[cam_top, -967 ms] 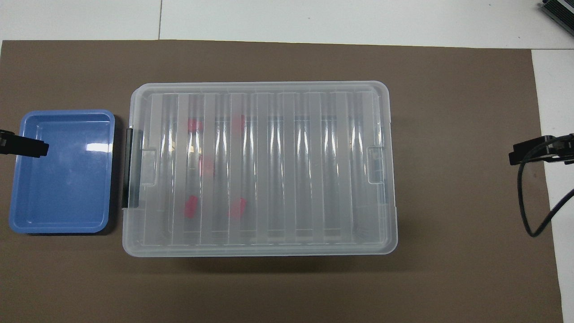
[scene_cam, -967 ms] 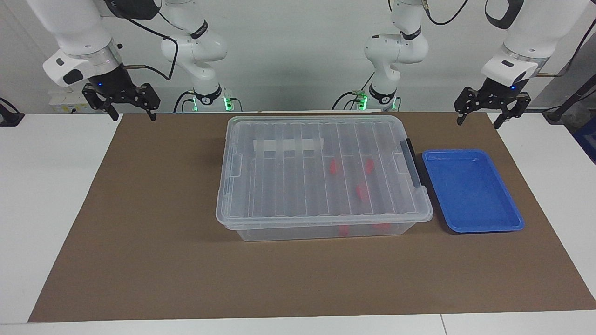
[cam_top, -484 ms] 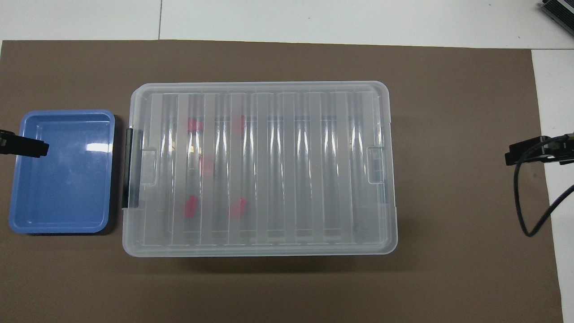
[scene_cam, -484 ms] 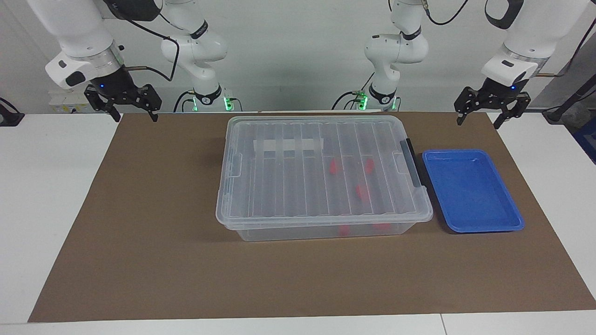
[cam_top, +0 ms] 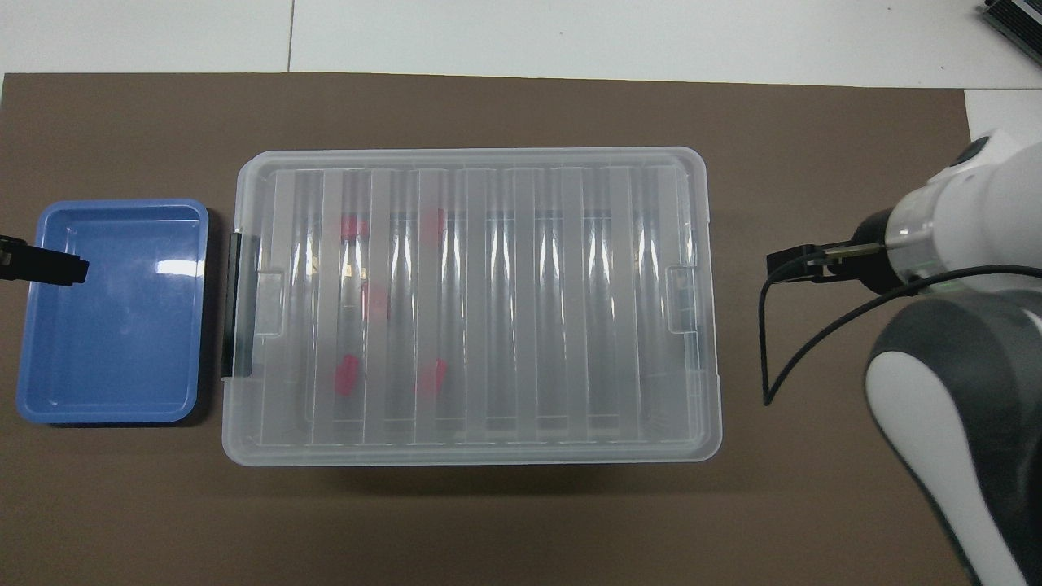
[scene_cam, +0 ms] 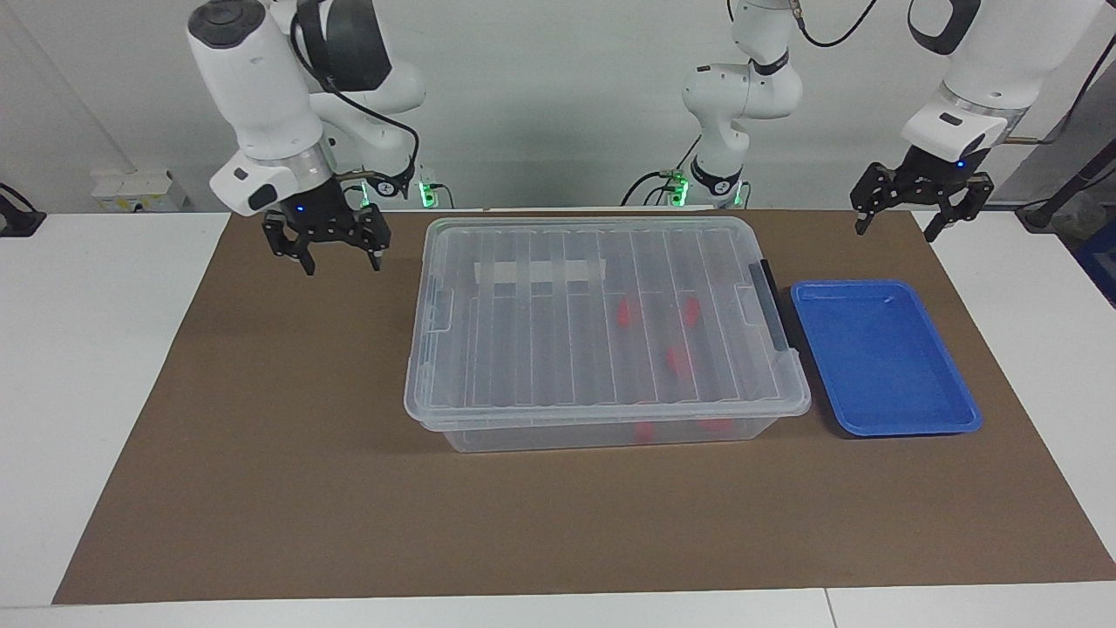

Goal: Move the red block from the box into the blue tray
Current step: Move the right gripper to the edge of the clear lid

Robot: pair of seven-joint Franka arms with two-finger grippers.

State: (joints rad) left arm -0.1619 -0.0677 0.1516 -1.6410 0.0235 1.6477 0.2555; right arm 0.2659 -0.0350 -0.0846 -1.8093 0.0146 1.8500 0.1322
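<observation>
Lidded box, both grippers raised and empty.

The right gripper is held over the brown mat beside the large clear plastic box, fingers spread, nothing gripped. The left gripper, likewise spread and empty, is held above the mat's edge near the shallow blue plastic tray. Small red blocks, perhaps five, are seen inside the box under its ribbed lid.

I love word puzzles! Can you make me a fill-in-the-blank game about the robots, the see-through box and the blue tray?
1. The lid on the box is ____.
2. The red blocks lie inside the ____.
3. The blue tray holds ____ blocks.
4. The right gripper hangs over the ____ mat, and the left gripper waits.

Missing words: shut; box; no; brown
</observation>
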